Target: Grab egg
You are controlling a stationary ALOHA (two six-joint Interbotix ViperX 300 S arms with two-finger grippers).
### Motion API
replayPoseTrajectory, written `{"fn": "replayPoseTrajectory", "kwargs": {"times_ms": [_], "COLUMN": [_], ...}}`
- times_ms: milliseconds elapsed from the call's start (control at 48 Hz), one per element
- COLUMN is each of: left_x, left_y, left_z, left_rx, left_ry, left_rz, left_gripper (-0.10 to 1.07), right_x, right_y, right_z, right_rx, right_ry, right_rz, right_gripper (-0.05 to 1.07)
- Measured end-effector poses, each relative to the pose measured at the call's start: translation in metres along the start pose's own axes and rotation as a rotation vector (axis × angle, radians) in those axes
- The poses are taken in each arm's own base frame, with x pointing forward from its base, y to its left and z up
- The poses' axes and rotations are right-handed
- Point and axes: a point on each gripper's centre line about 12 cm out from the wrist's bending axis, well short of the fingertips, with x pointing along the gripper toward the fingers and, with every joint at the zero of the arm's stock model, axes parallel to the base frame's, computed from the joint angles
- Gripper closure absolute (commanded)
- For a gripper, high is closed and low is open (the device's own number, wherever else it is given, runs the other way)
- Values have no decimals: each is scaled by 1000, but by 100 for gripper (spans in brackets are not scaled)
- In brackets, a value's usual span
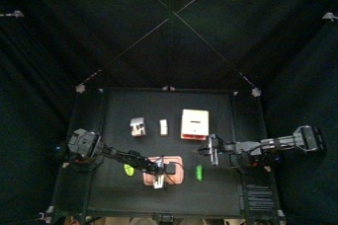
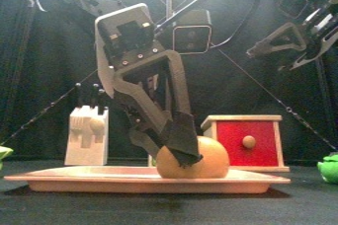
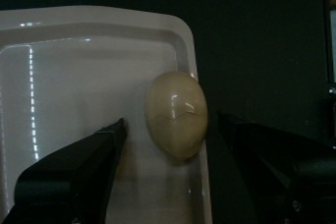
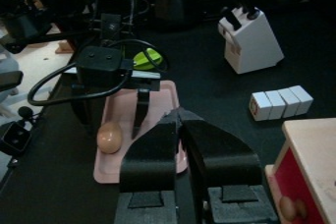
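while the egg (image 3: pixel 179 114) lies in the pink tray (image 3: pixel 79 61), the left end effector (image 3: pixel 171 164) straddles it, spread wide.

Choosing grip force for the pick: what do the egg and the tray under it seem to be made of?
The egg looks like smooth, hard plastic or real shell, I can't tell which: a pale yellowish, faintly glossy surface with soft mottling. The tray looks like moulded plastic: pinkish-white, shiny streaks of reflected light, rounded raised rim.

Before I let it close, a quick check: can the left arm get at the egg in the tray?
Probably yes. The left gripper is open with its fingers on either side of the egg.
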Motion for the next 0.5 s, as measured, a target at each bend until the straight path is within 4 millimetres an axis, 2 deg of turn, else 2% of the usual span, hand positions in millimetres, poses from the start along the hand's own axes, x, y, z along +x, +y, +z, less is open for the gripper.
{"fn": "replayPoseTrajectory", "kwargs": {"times_ms": [500], "left_x": [3], "left_y": [6], "left_z": [2], "left_rx": [-12], "left_ry": [9], "left_rz": [9], "left_gripper": [-5], "right_x": [1], "right_y": [-3], "right_z": [-2], "right_rx": [3], "right_ry": [10], "right_rz": [-11], "right_gripper": [102]}}
